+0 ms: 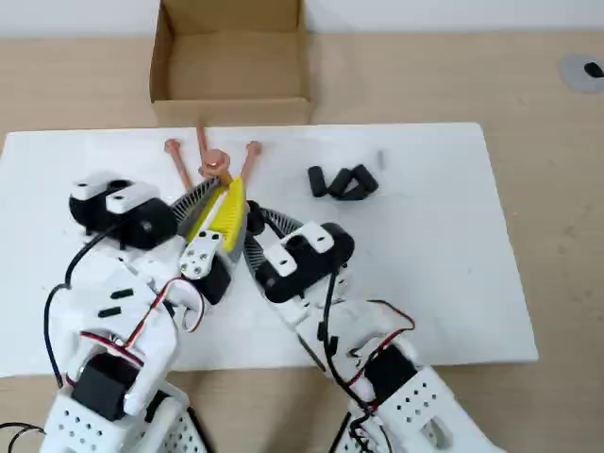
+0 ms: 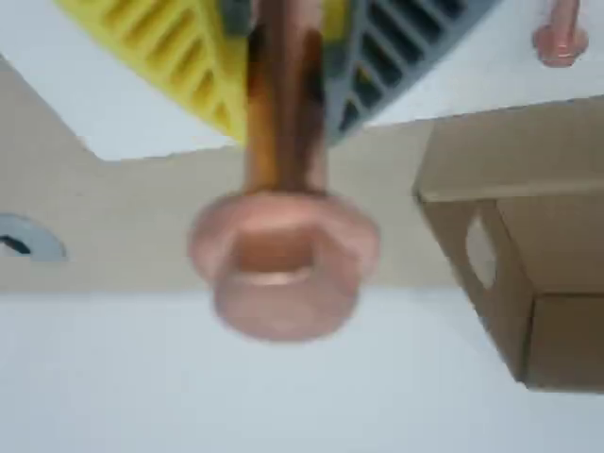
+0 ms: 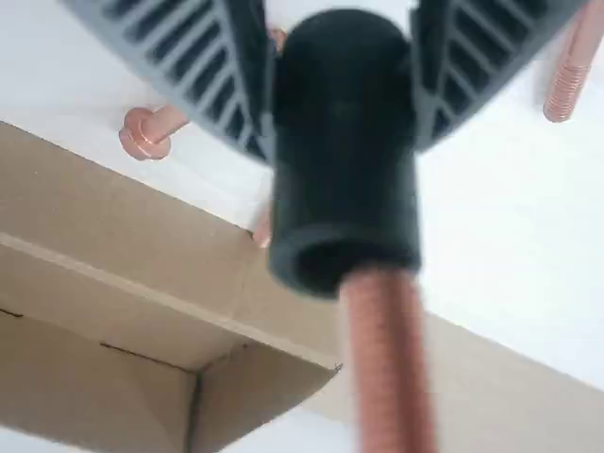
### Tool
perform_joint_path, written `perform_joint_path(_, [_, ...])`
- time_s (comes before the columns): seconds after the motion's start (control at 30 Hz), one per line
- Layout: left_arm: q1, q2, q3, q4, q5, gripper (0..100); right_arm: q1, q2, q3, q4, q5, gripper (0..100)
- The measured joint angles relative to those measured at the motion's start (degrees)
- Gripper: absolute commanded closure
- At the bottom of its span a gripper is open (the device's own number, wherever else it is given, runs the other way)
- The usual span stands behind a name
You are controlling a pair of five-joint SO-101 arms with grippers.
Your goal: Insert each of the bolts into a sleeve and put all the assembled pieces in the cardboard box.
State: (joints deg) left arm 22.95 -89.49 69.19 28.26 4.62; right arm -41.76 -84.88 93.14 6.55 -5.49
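My left gripper [image 1: 229,195], with one yellow finger, is shut on a copper bolt [image 2: 283,255] whose flanged head points away from the wrist, toward the cardboard box [image 1: 231,57]. Close beside it, my right gripper [image 1: 252,219] is shut on a black sleeve [image 3: 344,142]. A threaded copper shaft [image 3: 387,368] sticks out of the sleeve's open end; I cannot tell whether it belongs to the held bolt. Three loose bolts [image 1: 175,156] lie on the white mat [image 1: 425,283] just before the box. Four black sleeves [image 1: 342,181] lie in a cluster to their right.
The open box stands on the wooden table at the mat's far edge, left of centre, with nothing visible inside. A grey disc [image 1: 580,71] is set in the table at the far right. The mat's right half holds the sleeve cluster.
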Motion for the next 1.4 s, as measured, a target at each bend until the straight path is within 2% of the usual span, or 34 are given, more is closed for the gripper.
perform_joint_path(0.6, [1.58, 0.09, 1.58, 0.0, -0.18, 99, 0.0, -0.09, 0.0, 0.0, 0.0, 98.9])
perform_joint_path(0.8, [4.22, 0.0, 1.58, 0.26, -5.27, 99, 0.18, -0.09, 0.0, 0.0, -0.09, 98.9])
perform_joint_path(1.1, [4.84, 0.0, 1.58, 0.35, -6.07, 99, 0.18, -0.09, 0.0, 0.0, -0.18, 98.9])
perform_joint_path(1.4, [5.01, 0.0, 1.58, 0.35, -7.3, 93, 0.18, -0.09, 0.0, 0.0, -0.18, 98.9])
